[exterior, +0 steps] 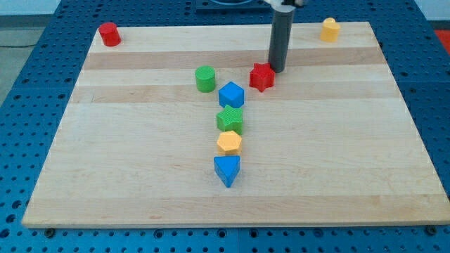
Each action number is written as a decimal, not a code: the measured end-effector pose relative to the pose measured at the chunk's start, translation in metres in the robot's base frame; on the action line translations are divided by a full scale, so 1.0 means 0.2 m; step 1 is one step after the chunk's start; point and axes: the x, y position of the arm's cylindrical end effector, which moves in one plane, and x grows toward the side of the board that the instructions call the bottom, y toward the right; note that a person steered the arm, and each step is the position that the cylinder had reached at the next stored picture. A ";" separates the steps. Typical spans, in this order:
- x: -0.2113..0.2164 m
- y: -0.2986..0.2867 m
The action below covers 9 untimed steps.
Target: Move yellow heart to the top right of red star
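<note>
Rod has no jaws; tip (276, 69) touching red star (261, 76) at its 1 o'clock. Yellow heart (230, 143) sits well apart at the star's 2 o'clock, near the board's top right corner.

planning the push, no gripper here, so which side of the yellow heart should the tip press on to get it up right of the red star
Press the yellow heart on its right face, coming round from the view's right. It sits near the board's top right corner, well right of the red star, so it probably needs a leftward, slightly downward shove. My tip now rests just at the star's upper right, far from the heart.
</note>
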 end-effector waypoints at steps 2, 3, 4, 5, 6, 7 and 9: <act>0.03 0.15; -0.02 0.31; -0.13 0.47; -0.28 0.77; -0.48 0.85; -0.67 0.82; -0.56 0.49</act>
